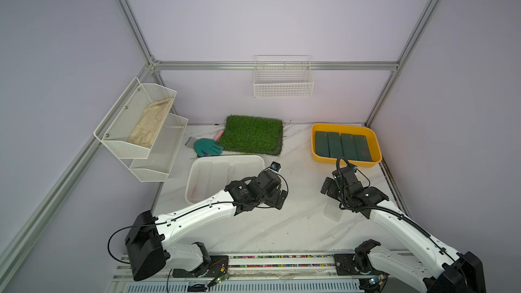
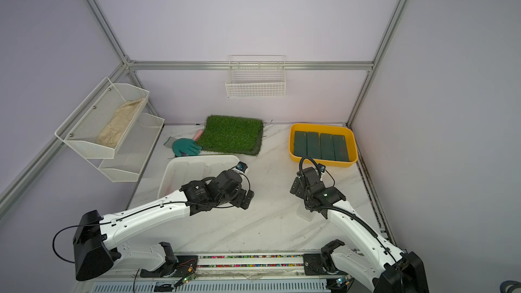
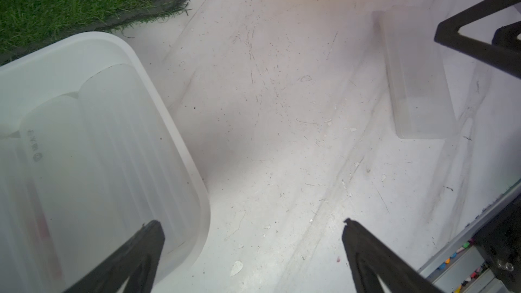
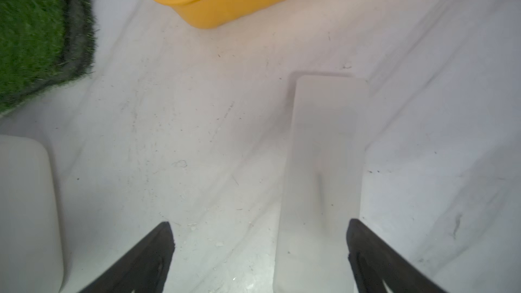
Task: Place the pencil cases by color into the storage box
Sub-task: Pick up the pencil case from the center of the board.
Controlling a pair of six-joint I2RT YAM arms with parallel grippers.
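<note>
Frosted plastic: the one loose case (image 4: 324,150) lies flat on the marble table (image 4: 197,136), under and ahead of the right claw (image 4: 260,228).

Right claw: the fingers are spread wide, released and gripping nothing. It hangs over the loose case, whose near end sits below the gap, toward one finger (image 4: 375,252). That finger is not touching it. The case's long axis runs straight out from the claw, and its far end points toward the yellow box (image 4: 239,1). In a top view, part of the case shows from beneath the right wrist.

Left claw (image 3: 251,222): it is likewise spread wide and empty, hovering over bare table just beside a corner of the white box (image 3: 180,125). In the left wrist view one finger (image 3: 141,249) overlaps the box's rim. Inside the box, frosted cases (image 3: 112,125) lie side by side with their long axes parallel. The left arm covers part of the row, so the count is unclear. The loose case lies well ahead of this claw, off toward the right arm.

Beyond the right claw, four green cases (image 1: 342,147) lie flat in the yellow box. They sit side by side with their long axes parallel, running away from the claw. The grass mat (image 1: 251,133) lies beyond the left claw, past the white box.
</note>
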